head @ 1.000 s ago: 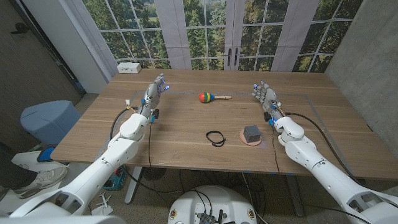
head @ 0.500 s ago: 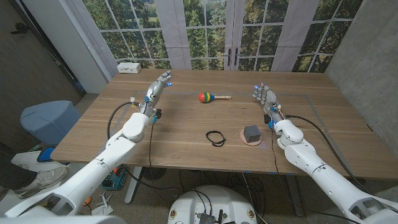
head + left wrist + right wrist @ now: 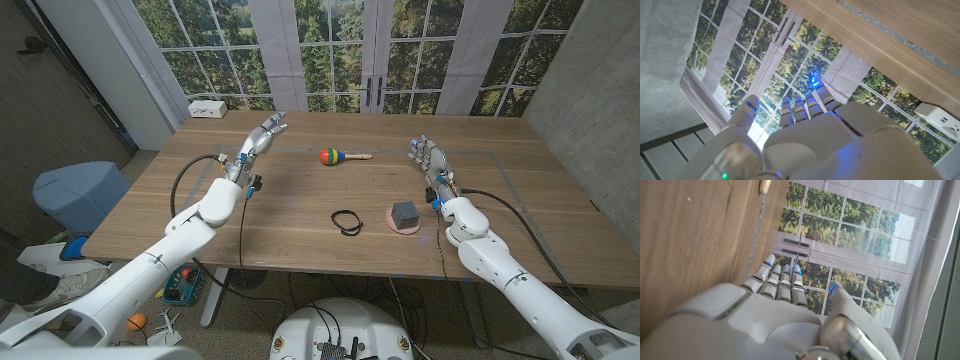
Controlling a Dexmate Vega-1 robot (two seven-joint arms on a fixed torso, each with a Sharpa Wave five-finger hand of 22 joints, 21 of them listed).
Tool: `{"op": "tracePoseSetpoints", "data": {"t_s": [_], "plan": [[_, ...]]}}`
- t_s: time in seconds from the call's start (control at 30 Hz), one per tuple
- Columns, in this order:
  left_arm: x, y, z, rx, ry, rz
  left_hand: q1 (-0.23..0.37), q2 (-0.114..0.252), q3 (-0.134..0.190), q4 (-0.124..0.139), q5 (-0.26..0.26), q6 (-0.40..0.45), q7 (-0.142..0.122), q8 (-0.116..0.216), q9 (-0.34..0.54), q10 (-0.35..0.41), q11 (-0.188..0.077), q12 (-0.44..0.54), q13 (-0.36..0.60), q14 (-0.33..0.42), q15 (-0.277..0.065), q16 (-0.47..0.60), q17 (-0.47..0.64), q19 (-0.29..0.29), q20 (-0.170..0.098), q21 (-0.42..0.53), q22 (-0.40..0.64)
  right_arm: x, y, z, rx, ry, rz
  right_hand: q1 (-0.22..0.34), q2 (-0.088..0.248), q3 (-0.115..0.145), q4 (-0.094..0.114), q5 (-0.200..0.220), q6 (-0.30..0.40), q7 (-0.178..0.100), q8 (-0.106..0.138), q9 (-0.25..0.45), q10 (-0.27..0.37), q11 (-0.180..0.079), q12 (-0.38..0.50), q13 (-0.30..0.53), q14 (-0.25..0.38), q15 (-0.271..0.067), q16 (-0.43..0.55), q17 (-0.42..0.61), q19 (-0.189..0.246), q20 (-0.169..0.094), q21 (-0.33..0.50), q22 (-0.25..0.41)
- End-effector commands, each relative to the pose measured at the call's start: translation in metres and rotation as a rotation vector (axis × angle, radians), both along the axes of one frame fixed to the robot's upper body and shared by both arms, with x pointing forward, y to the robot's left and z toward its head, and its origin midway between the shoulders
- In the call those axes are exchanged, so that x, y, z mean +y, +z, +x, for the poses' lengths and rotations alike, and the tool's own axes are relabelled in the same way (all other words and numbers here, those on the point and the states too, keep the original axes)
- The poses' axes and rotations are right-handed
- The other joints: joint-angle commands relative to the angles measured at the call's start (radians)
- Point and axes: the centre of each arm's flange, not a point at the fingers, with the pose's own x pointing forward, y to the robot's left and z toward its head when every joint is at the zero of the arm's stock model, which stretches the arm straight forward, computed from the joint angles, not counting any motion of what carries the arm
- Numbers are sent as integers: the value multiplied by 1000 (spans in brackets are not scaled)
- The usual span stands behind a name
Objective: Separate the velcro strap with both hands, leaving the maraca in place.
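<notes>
The fingers of both hands were spread and held nothing. The left hand [image 3: 263, 136] was raised over the far left part of the long wooden table [image 3: 300, 205], its fingers stretched out toward the windows and apart from one another; in the left wrist view the same left hand [image 3: 805, 135] showed from behind, fingers [image 3: 790, 107] straight and slightly fanned, with blue lights at the tips and nothing between them. The right hand [image 3: 426, 157] stood over the far right part of the table, fingers extended and loosely together, thumb set off to the side; in the right wrist view this hand [image 3: 775, 315] was seen along its palm with the fingers [image 3: 782, 280] straight and empty, the wooden surface running beside it.

The thin black velcro strap [image 3: 346, 221], closed into a small loop, lay flat on the table near the front edge, between the two arms and well apart from either hand. Just beside it on the right sat a small dark grey cube [image 3: 405, 213] resting on a round pinkish disc [image 3: 404, 224]. Farther back, near the table's middle, lay the maraca with a red, green and yellow striped head and a pale wooden handle [image 3: 340, 156], its handle pointing toward the right arm's side. A small white power box [image 3: 209, 108] sat at the far left corner of the table.
</notes>
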Motion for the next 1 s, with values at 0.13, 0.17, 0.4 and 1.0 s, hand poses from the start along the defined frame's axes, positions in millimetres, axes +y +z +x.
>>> {"op": "tracePoseSetpoints", "data": {"t_s": [0.13, 0.17, 0.4, 1.0], "plan": [[-20, 12, -12, -77, 29, 216, 7, 23, 1, -12, -4, 12, -3, -3, 4, 12, -6, 4, 4, 14, -7, 5, 2, 14, 1, -5, 2, 1, -2, -11, -22, -29, 1, -3, 8, 3, -8, -4, 13, 1, 4, 5, 13, 2, 3, -2, 8, 3, 9, 1, 12, -2, -4, 6], [-21, 12, -13, -82, 31, 229, 7, 22, 1, -13, -4, 13, -3, -4, 4, 13, -6, 4, 4, 14, -7, 5, 2, 15, 3, -5, 2, 1, -2, -12, -22, -32, 5, -3, 8, 3, -8, -4, 14, 1, 4, 5, 14, 2, 3, -2, 8, 3, 9, 1, 13, -2, -4, 6], [-29, 14, -18, -97, 27, 315, 8, 22, 0, -20, -7, 16, -6, -5, 4, 18, -11, 3, 4, 17, -10, 4, 2, 23, 7, -7, 2, 0, -3, -16, -26, -43, 2, -1, 9, 3, -11, -6, 14, 1, 3, 6, 15, 3, 3, -2, 8, 2, 10, 0, 13, -2, -8, 6], [-55, 24, -38, -134, 6, 666, 1, 24, -3, -23, -11, 14, -6, -11, 5, 20, -22, -2, 5, 21, -18, 2, 4, 40, 6, -13, 3, -2, -14, -24, -33, -58, 24, 1, 12, 4, -20, -8, 24, 1, 3, 6, 26, 5, 6, -4, 12, 3, 15, -1, 21, -1, -18, 6]]}}
